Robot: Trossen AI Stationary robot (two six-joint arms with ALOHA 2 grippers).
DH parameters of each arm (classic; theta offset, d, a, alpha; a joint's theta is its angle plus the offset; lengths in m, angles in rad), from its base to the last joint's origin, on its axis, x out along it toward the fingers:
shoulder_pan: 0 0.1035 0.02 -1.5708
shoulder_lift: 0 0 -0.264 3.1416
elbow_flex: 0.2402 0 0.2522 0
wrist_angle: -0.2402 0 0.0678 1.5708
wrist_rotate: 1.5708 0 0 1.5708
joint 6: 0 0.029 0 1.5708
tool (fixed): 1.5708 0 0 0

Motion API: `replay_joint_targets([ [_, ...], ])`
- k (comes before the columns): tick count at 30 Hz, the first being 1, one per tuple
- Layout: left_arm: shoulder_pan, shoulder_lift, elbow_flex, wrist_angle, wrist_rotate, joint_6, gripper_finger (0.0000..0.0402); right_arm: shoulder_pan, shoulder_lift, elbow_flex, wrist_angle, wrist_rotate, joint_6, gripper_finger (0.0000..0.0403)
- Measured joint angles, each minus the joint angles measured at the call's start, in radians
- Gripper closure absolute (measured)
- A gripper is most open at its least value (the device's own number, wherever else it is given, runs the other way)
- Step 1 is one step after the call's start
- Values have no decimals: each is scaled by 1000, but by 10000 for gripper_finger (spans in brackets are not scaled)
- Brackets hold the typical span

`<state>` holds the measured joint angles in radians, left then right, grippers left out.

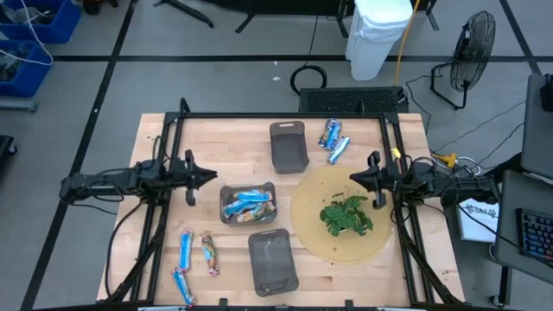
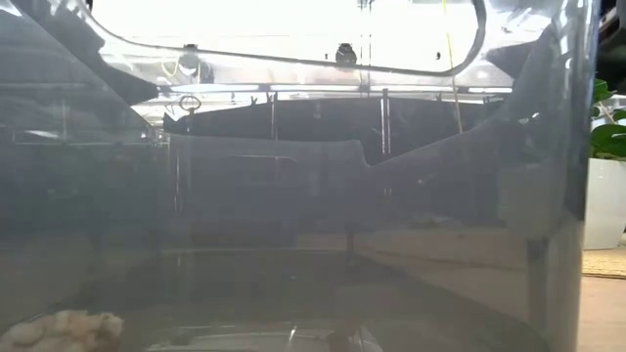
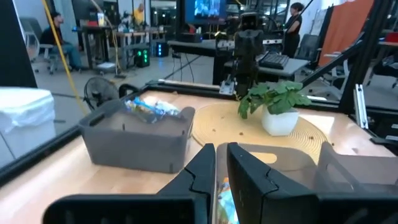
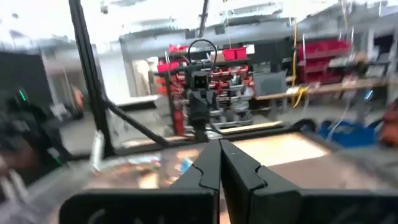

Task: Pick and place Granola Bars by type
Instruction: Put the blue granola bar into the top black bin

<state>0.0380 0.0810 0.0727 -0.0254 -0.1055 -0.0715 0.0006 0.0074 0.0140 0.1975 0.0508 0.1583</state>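
The Granola Bars (image 1: 249, 204) lie mostly heaped in the middle tray (image 1: 248, 203) at the centre of the table (image 1: 155, 147), probably as the mixed pile to sort. Two more bars (image 1: 333, 141) rest near the far edge, and three others (image 1: 195, 257) near the left front corner, perhaps already separated by type. Two trays (image 1: 289, 145), one far and one near, stand empty, waiting for sorted bars.

The left hand (image 1: 207, 176) hovers just left of the middle tray, its fingers closed on nothing. The right hand (image 1: 355, 178) hangs over the round mat (image 1: 311, 231) with a plant (image 1: 346, 215), also closed and empty.
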Motion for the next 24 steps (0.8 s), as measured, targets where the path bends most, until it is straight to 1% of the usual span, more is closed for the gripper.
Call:
replay_joint_targets([
  [2,0,-11,0,-3,1,16,355,0,0,0,13,2,82,403],
  [4,0,-20,-10,4,11,18,355,0,0,0,35,2,98,403],
  [6,1,-29,-34,0,13,8,355,0,0,0,48,1,78,403],
  [10,3,-31,-57,54,38,-25,355,0,0,0,54,1,65,403],
  [12,3,-31,-57,51,52,-17,355,0,0,0,54,1,65,403],
  [20,3,-26,-60,50,53,-2,355,0,0,0,53,1,65,403],
  [24,3,-20,-60,50,53,22,355,0,0,0,45,1,31,403],
])
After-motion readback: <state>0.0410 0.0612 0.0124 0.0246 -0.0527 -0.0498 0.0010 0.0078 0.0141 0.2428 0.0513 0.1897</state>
